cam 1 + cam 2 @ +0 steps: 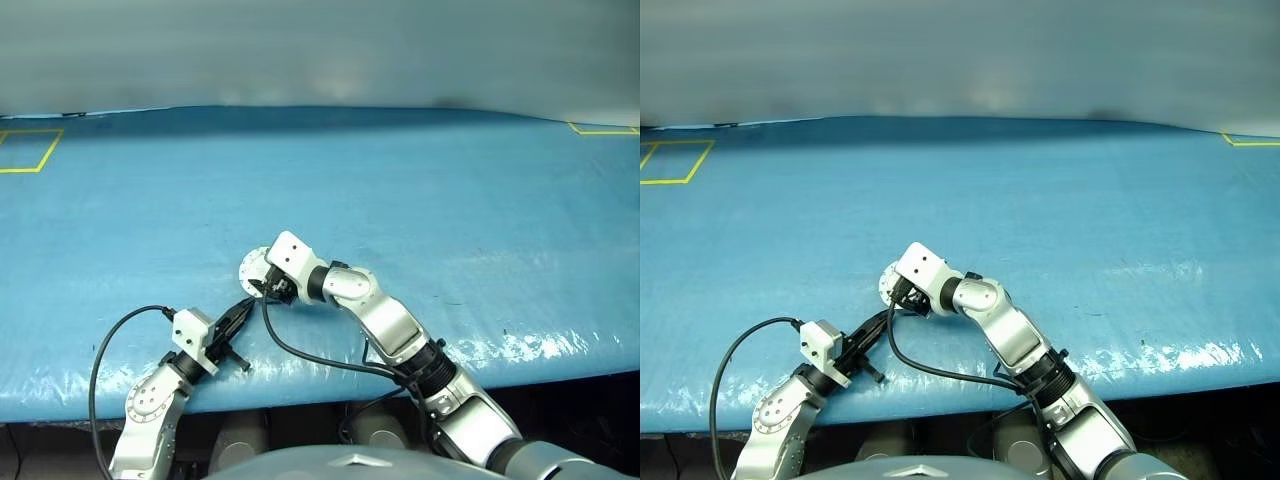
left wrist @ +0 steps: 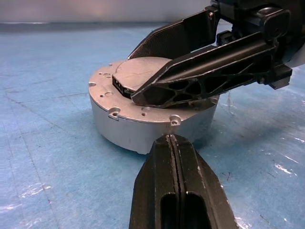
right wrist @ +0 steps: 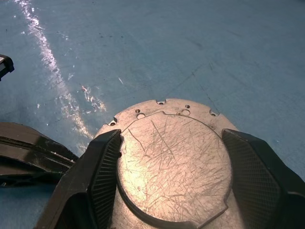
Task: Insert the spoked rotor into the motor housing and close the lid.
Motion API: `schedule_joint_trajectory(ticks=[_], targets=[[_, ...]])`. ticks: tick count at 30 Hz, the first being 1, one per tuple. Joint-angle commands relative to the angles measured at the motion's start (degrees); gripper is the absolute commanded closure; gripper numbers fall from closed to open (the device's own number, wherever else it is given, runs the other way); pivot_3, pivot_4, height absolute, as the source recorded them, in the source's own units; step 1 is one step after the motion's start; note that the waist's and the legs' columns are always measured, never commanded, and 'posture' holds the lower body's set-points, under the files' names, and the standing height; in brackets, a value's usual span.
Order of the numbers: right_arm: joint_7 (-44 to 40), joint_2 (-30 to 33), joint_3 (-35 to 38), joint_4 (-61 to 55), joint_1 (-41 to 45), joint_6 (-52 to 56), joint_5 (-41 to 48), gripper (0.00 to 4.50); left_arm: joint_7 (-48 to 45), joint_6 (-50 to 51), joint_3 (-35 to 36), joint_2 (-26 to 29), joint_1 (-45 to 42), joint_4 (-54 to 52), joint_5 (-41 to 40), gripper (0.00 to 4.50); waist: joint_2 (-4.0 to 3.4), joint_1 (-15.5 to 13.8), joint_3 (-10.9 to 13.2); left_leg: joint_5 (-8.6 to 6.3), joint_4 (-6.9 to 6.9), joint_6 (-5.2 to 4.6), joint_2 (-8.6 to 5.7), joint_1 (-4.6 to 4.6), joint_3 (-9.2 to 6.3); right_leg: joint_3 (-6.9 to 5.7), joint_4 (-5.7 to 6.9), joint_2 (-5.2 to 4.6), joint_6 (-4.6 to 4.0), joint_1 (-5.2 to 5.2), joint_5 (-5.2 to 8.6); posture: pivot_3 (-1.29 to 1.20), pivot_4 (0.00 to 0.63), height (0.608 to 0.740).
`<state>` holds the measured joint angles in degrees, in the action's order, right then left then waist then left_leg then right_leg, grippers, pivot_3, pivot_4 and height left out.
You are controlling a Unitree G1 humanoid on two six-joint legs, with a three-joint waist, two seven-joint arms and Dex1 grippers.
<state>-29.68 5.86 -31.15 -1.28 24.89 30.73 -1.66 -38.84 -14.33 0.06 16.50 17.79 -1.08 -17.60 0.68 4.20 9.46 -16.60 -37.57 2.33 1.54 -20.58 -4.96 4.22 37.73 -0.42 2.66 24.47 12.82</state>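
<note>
The right gripper (image 3: 167,191) is straddling the closed lid (image 3: 174,164) with fingers spread, likely pressing it onto the motor housing (image 2: 143,131), while the left gripper (image 2: 172,139), fingers pressed together, is moving just beside its near side.

Near the front edge of the blue tabletop (image 1: 420,190) sits the motor housing (image 1: 253,268), a silver-grey disc. The right gripper (image 1: 266,287) rests over it, while the left gripper (image 1: 243,310), fingers (image 1: 236,318) pressed together, points at it from just beside.

One motor housing (image 2: 143,129) (its one lid (image 3: 171,167) shut), two grippers.
</note>
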Motion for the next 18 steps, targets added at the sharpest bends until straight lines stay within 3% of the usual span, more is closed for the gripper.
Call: schedule_joint_trajectory(ticks=[1,8,14,18], targets=[[-0.3,0.9,-0.9,2.4,-1.2,1.4,-1.4,1.47,-0.4,0.5,4.1,3.0,0.6,-4.2,-2.3,4.50,0.01,0.0,0.0,0.00,0.01,0.00,0.02,0.00,0.00,0.00,0.00,0.01,0.00,0.01,0.00,0.00,0.150,0.740],[-0.3,0.4,-0.8,3.0,-1.1,1.3,-1.4,1.47,4.9,8.7,8.5,6.3,-3.0,-9.4,-3.6,4.50,0.02,-0.1,0.0,0.00,0.00,0.00,0.00,0.00,0.00,0.00,-0.02,-0.02,-0.02,-0.01,0.01,0.00,0.150,0.740],[0.1,-0.1,-0.5,3.1,-1.6,1.5,-1.3,1.47,12.0,26.2,6.1,5.4,-11.5,-16.8,-6.7,4.50,0.04,-0.1,0.0,0.00,0.00,0.00,0.00,0.01,-0.02,-0.01,0.00,0.01,0.29,-0.04,-0.18,0.00,0.150,0.740],[0.3,-0.3,-0.3,2.9,-1.8,1.5,-1.4,1.47,13.9,42.6,6.2,6.8,-16.5,-18.4,-13.1,4.50,0.05,0.3,0.0,0.00,0.00,0.01,0.01,0.02,-0.03,0.00,0.01,0.03,0.31,-0.05,-0.19,0.00,0.150,0.740]])
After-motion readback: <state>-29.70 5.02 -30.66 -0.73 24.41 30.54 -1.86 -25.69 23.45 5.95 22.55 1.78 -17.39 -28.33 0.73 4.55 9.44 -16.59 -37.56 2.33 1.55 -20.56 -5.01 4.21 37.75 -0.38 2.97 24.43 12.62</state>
